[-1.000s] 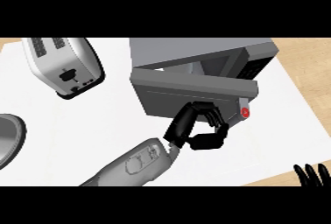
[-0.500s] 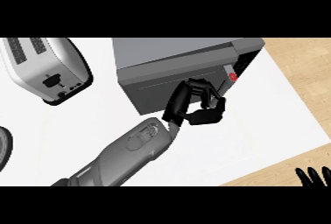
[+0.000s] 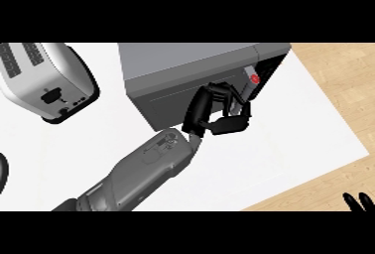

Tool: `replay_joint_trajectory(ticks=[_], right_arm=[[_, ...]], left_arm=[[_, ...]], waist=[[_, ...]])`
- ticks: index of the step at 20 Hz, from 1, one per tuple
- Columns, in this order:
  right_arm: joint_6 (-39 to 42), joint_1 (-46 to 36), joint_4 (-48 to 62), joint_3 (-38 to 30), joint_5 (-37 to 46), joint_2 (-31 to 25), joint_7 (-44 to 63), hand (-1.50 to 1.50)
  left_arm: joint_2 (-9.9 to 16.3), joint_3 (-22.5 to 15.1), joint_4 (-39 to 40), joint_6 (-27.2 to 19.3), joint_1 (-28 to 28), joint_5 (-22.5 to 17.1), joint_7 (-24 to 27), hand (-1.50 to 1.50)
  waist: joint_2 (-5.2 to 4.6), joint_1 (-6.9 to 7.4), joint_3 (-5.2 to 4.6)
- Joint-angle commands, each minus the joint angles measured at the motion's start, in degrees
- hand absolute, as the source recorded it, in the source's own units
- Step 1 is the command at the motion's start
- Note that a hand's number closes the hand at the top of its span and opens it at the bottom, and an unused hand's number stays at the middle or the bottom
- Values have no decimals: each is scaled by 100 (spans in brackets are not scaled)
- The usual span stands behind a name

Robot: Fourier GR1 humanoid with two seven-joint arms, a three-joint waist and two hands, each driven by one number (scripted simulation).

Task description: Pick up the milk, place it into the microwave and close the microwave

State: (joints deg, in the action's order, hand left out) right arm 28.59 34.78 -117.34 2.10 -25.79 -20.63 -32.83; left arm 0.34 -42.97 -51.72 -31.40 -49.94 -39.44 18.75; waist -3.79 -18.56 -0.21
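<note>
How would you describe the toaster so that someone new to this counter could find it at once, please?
Start at the big grey microwave at the back of the white counter, then look to its left. The toaster lies apart from it there: a silver, rounded box on a dark base, with slots on top and a black lever at its end.

Right hand (image 3: 357, 202) and toaster (image 3: 44, 82) edge-cropped.

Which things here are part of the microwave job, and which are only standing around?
Part of the job:
- microwave
- its door
- left hand, fingers curled against the door

Standing around:
- toaster
- right hand, at the lower right edge
</note>
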Motion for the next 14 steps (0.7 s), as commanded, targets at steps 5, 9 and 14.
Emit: replay_joint_trajectory(ticks=[5,9,14], right_arm=[[163,49,-224,24,-267,-151,116,-150],[163,53,-375,-78,-301,-216,109,-150],[165,42,-602,-153,-413,-286,141,-150]], left_arm=[[-32,88,472,9,-487,-274,220,150],[-32,125,611,70,-470,-393,363,150],[-32,106,635,15,-597,-546,419,150]], waist=[[-94,-167,15],[-107,-188,10],[-74,-229,12]])
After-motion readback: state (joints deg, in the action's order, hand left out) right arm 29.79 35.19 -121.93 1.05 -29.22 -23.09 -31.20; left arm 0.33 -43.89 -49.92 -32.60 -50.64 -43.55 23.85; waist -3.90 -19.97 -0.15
